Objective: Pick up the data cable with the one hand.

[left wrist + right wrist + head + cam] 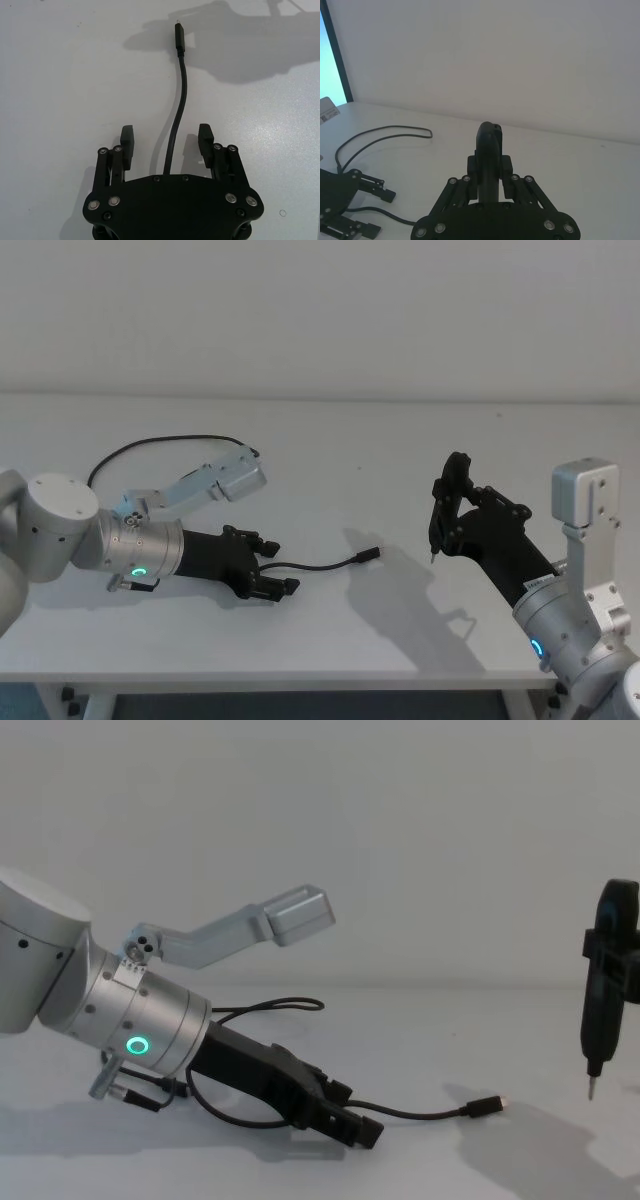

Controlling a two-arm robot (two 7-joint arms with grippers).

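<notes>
In the head view the left gripper (278,565) sits low over the white bench (420,440). Its fingers (285,586) are spread, and the data cable (325,564) runs out between them toward its plug, while the far length curves in a wide arc behind the arm. Well apart on the right, the right gripper (452,502) is raised and clamped on a black pointed tool (435,535). The left wrist view shows the cord nearly centred between the two open pads, slightly nearer one, so a small sideways correction before closing would probably help. As the cord is so thin, the pads should likely come right down to the bench surface. The cord is matte, round and limp, ending in a slim plug with a metal tip. The right wrist view shows the cable's loop lying flat on the bench. In the chest view the fingertips are almost touching the bench, and the cord trails loosely, so a slow lift seems wise.
</notes>
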